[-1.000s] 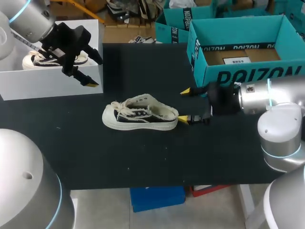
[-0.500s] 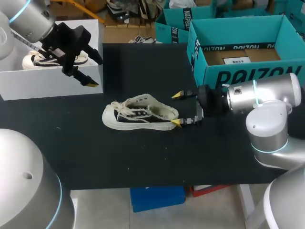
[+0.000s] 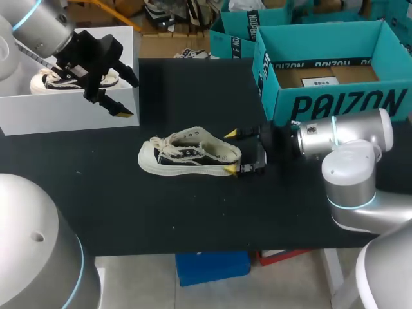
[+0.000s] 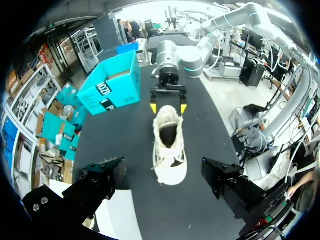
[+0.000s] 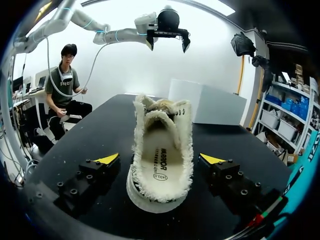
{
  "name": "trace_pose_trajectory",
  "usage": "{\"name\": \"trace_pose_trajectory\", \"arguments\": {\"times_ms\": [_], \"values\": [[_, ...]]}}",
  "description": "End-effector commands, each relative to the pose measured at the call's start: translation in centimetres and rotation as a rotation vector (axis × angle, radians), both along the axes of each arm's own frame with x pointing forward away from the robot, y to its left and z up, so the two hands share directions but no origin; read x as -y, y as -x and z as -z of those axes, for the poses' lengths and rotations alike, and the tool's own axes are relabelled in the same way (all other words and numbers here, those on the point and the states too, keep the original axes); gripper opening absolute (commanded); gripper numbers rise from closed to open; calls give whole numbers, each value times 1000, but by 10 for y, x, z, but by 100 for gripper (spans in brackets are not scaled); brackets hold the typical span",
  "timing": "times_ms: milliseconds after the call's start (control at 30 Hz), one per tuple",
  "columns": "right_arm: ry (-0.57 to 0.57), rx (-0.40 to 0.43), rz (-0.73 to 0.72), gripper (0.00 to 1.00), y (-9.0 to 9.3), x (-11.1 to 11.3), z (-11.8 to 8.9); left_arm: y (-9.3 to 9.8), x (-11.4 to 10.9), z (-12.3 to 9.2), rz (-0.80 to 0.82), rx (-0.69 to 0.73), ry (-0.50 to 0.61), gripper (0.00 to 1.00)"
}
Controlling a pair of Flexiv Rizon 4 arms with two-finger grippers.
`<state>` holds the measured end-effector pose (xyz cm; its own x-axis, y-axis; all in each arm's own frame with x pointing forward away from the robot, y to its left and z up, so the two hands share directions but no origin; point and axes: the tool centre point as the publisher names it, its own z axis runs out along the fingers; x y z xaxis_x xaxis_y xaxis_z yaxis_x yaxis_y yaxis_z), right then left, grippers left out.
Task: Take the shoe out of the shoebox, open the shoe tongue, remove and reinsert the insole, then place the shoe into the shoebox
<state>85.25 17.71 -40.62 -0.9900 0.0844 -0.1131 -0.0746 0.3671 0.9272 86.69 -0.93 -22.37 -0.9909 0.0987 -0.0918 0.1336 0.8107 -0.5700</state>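
Shoe (image 3: pixel 187 156) sits upright on the black counter (image 3: pixel 193 212), its heel towards the right hand (image 3: pixel 230 152). That hand is spread wide, a yellow tip on either side of the heel, neither touching. Left hand (image 3: pixel 127 94) hangs released, grasping nothing, above the corner of the white box (image 3: pixel 64 111). Teal shoebox (image 3: pixel 335 96) stands behind the right arm.

The shoe (image 3: pixel 190 154) is lying mid-desk (image 3: pixel 193 219), toe pointing left. The right pincer (image 3: pixel 230 152) is straddling its heel, one finger on each side, neither touching. The shoebox (image 3: pixel 335 103) is standing behind, at the right. At rear left, the left pincer (image 3: pixel 127 95) is hanging, fingers spread, by a second box (image 3: pixel 38 112) holding another shoe (image 3: pixel 48 82).
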Motion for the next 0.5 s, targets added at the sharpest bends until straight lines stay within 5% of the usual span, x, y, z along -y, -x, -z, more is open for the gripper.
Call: {"name": "trace_pose_trajectory", "arguments": {"times_ms": [33,500], "values": [[-19,-3,8,100,-2,-10,9,0,0,1,0,4,1,100],[-58,-18,-12,100,-4,-37,24,0,0,1,0,4,1,100]]}}
